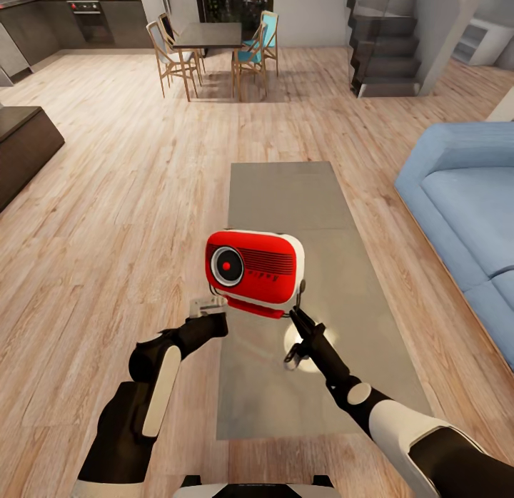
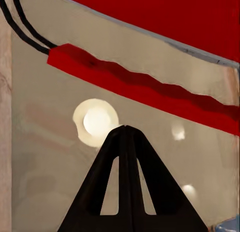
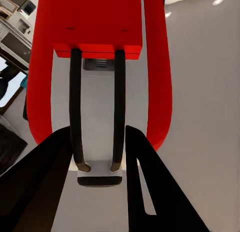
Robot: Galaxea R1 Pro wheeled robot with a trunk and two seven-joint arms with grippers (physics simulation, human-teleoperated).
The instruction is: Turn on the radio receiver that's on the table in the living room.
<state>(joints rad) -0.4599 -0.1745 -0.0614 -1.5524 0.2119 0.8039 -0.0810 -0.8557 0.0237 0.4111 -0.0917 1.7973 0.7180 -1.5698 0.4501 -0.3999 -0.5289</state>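
Note:
The red radio receiver (image 1: 253, 266) with its white rim and round dial hangs tilted just above the near part of the grey table (image 1: 300, 198). My right gripper (image 1: 296, 319) is shut on its thin black handle (image 3: 75, 102), whose two bars run between the fingers (image 3: 55, 162) under the red body (image 3: 95, 22). My left gripper (image 1: 212, 307) is at the radio's lower left corner. In the left wrist view that left gripper (image 2: 122, 128) is shut and empty, its tips pointing at the radio's red handle grip (image 2: 150, 87) above the glossy table (image 2: 40, 142).
A blue sofa (image 1: 464, 198) runs along the table's right side. A dark low cabinet (image 1: 21, 141) stands at the left. Far back are a dining table with wooden chairs (image 1: 210, 38), stairs (image 1: 385, 48) and a kitchen (image 1: 86, 13). Wood floor surrounds the table.

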